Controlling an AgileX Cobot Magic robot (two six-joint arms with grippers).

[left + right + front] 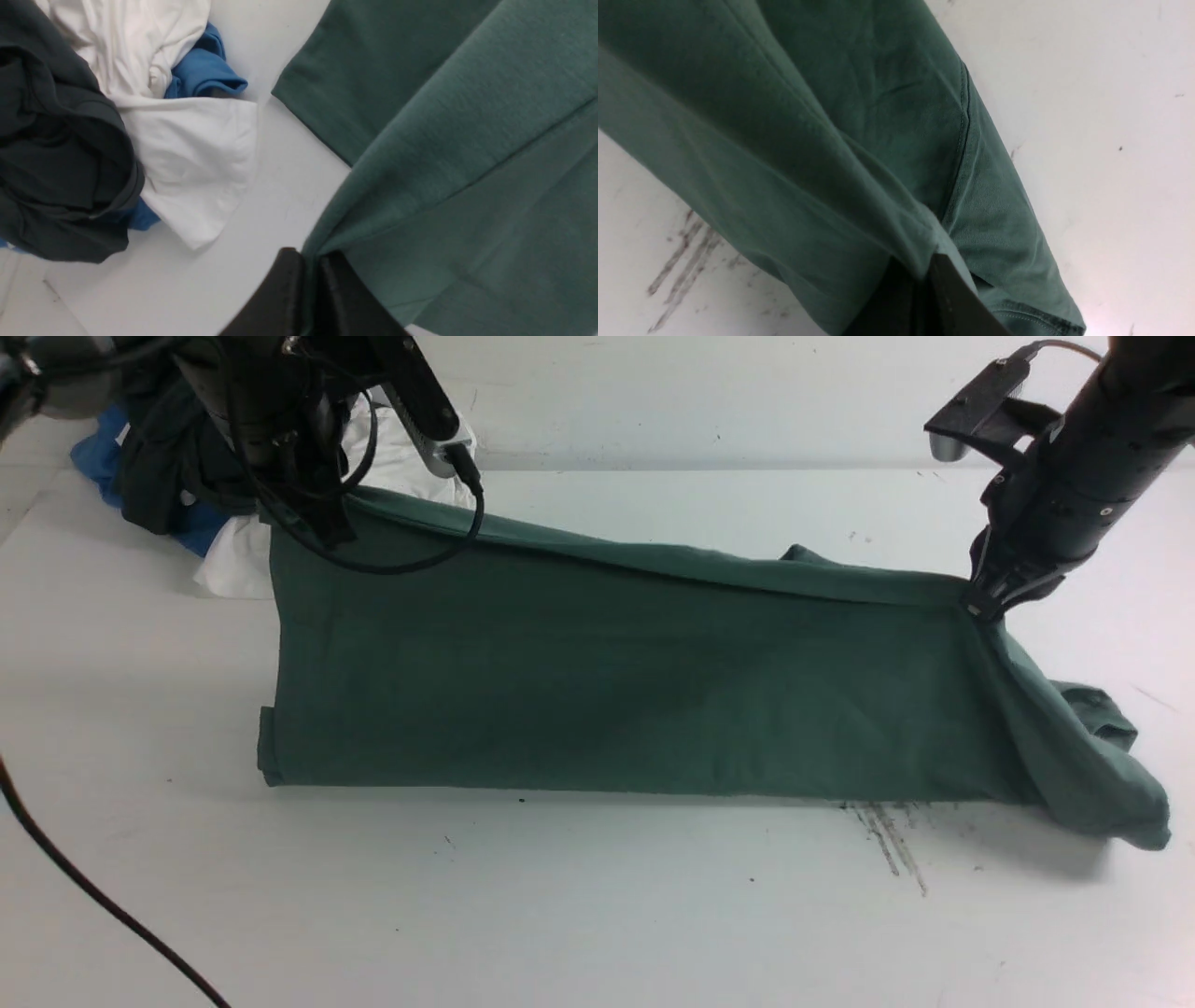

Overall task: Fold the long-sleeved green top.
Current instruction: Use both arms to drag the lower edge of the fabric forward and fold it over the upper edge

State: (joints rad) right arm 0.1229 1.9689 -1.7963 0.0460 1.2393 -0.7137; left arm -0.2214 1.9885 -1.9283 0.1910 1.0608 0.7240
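Bright, even, diffuse; soft shadows, little glare.
Lit softly from overhead: faint, blurred shadow along the near hem of the green top (pixel 607 691) on the white table (pixel 597 915), darker under its bunched right end. Slightly soft and grainy in the front view, murky at the upper left. Washed out to pinkish white at one corner of the right wrist view. Black fingers (pixel 285 298) out of focus close to both wrist lenses; cloth weave fairly crisp.

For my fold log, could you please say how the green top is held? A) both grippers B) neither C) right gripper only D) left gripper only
A: the left gripper and the right gripper each pinch the raised edge of the green top.
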